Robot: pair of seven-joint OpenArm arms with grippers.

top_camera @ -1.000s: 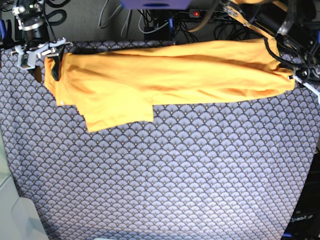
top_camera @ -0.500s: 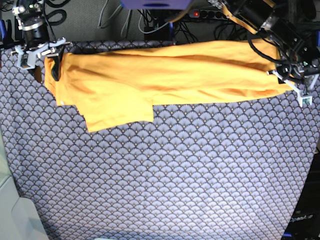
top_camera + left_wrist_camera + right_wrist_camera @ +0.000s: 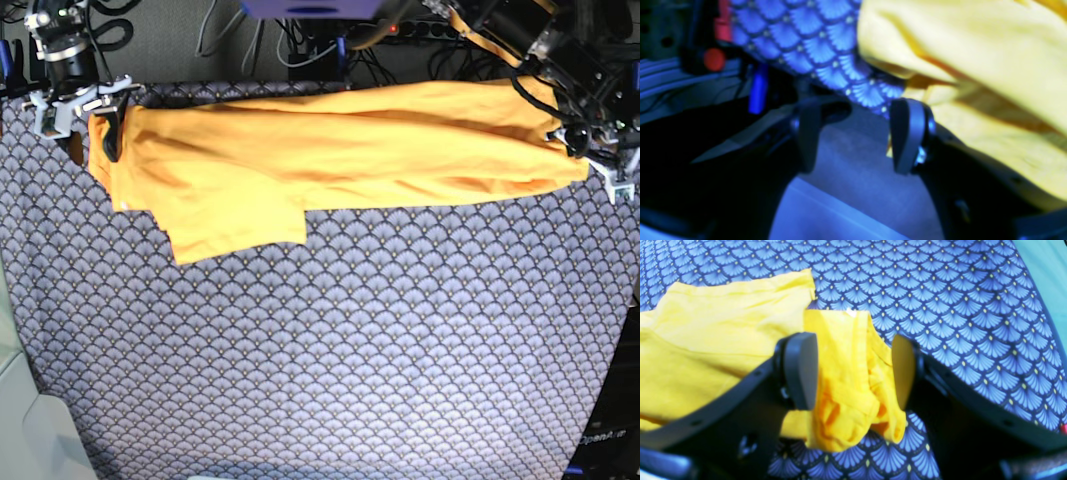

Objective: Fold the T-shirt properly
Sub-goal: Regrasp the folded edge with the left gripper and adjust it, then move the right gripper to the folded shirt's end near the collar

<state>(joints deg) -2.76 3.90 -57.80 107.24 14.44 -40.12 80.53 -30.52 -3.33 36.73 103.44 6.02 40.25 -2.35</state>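
Between the spread jaws of the right pincer (image 3: 853, 370) sits a bunched collar end of the T-shirt (image 3: 330, 160), not clamped. At the far end the left pincer (image 3: 857, 136) gapes empty beside the hem. Along the counter's (image 3: 350, 360) back edge the shirt lies folded lengthwise, one sleeve sticking out; crosswise folds look undone.

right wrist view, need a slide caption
Open right gripper straddling a bunched edge of the yellow T-shirt on the patterned table cover.
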